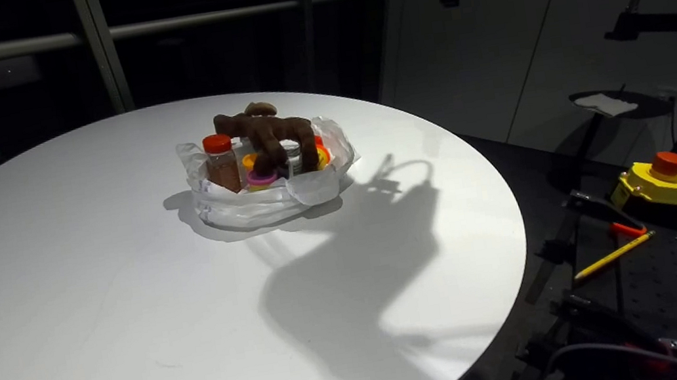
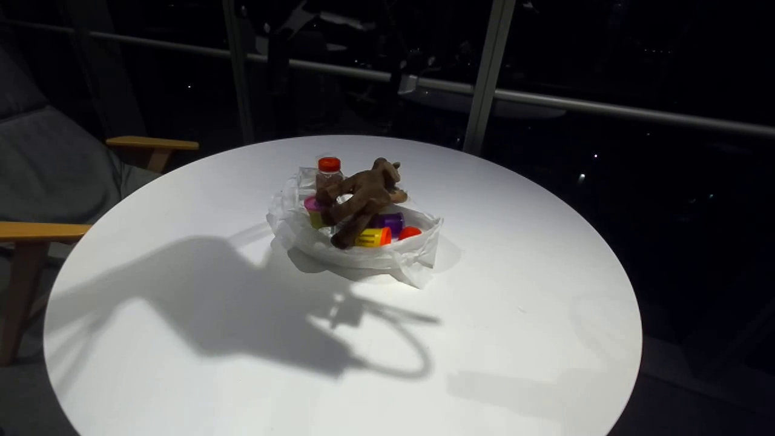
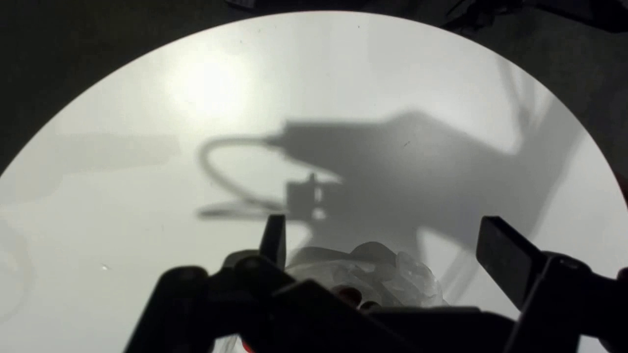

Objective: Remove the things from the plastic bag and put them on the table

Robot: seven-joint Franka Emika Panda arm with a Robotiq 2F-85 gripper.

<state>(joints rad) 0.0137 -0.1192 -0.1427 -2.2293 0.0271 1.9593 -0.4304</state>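
Hand (image 3: 382,223) spread wide; plastic bag (image 2: 357,259) holds plush animal (image 2: 367,188), jars (image 2: 370,238).

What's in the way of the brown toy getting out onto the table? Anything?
Nothing visible lies over the toy; it sprawls across jars in the bag. Sideways, the bag's crumpled wall stands between it and the table, so lifting it straight up looks easier.

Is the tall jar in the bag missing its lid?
No, in an exterior view a red lid sits on top of the jar.
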